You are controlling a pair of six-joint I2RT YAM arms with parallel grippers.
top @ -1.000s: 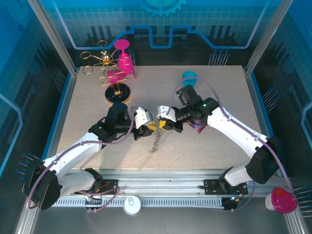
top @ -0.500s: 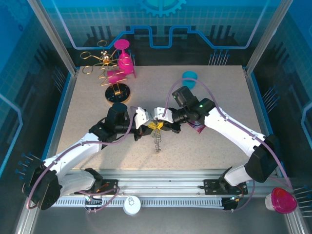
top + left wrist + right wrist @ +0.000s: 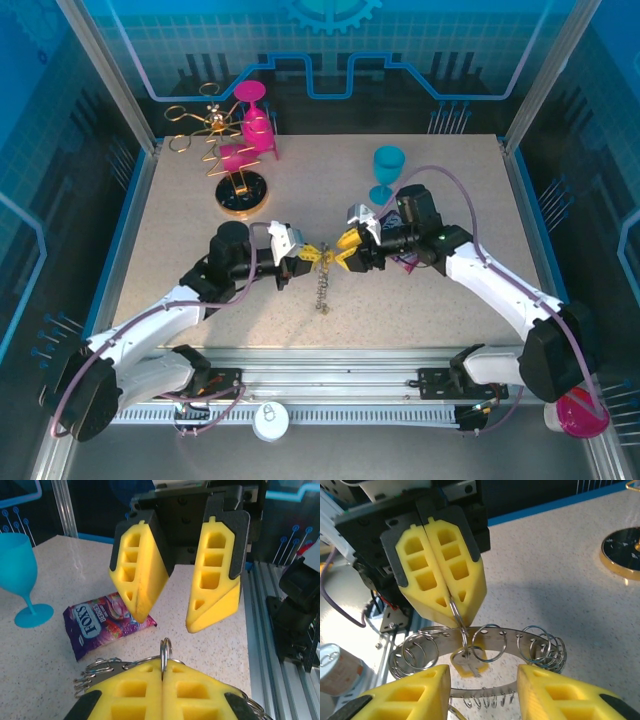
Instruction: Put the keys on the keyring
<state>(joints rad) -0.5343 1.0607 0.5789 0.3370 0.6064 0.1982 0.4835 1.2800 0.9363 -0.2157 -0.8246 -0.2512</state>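
My left gripper (image 3: 306, 259) (image 3: 163, 666) is shut on a small split ring (image 3: 164, 650) of the keyring (image 3: 322, 288), a silvery band carrying several wire rings that hangs in the air above the table. In the right wrist view the keyring (image 3: 492, 639) curves below the left fingers (image 3: 442, 575), and one key (image 3: 470, 662) with a yellow head dangles from the pinched ring. My right gripper (image 3: 347, 252) (image 3: 482, 676) is open, just right of the left one and facing it, its fingers (image 3: 215, 575) apart with nothing between them.
A purple snack packet (image 3: 105, 622) lies on the table beneath the right arm, with a blue goblet (image 3: 388, 170) behind it. A gold wire stand (image 3: 240, 190) with pink goblets (image 3: 252, 110) stands at the back left. Aluminium rails run along the near edge.
My right gripper has drawn back to the right, away from the left gripper, and has opened. The left gripper has closed on the keyring, taking it over from the right one.
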